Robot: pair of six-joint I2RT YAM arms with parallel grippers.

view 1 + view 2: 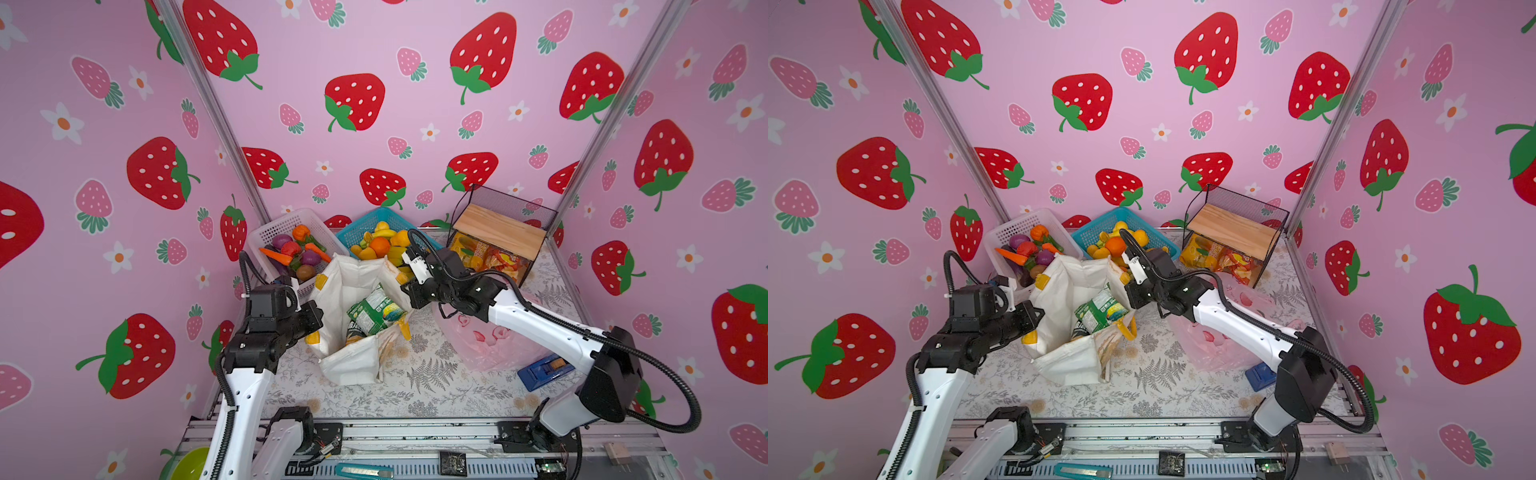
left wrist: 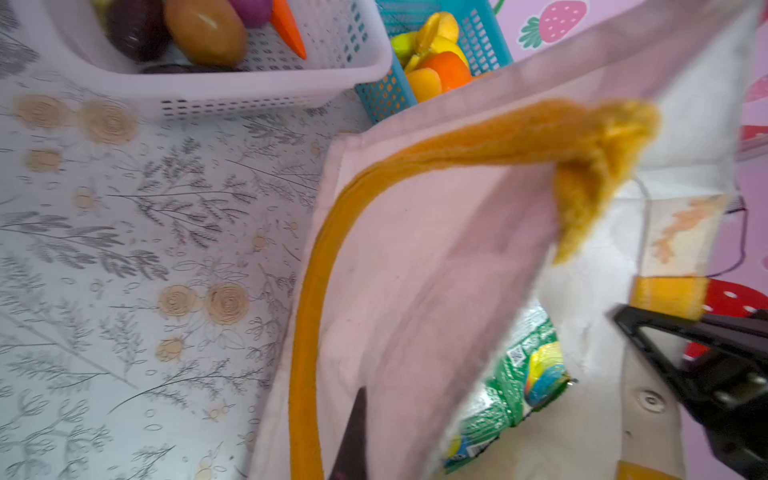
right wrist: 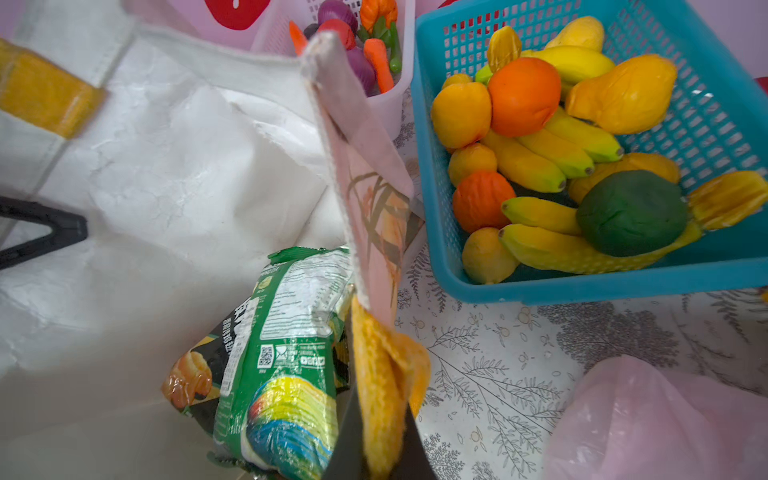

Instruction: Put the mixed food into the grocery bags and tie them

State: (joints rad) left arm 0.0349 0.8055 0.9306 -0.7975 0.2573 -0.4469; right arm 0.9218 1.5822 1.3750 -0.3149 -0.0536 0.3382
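Jaws of the left gripper (image 1: 316,321) clamp the tote's (image 1: 353,365) left rim, those of the right gripper one of its yellow handles (image 3: 386,374). The green snack packet (image 1: 374,311) sits between them, inside. Best to draw both sides together evenly, without tipping the tote.

White arm links (image 1: 540,320), black joints (image 1: 611,374) and wrists (image 1: 286,324), black corrugated cables (image 1: 693,405).

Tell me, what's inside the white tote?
A green snack packet lies on a darker packet in the tote. Whatever sits beneath them is covered.
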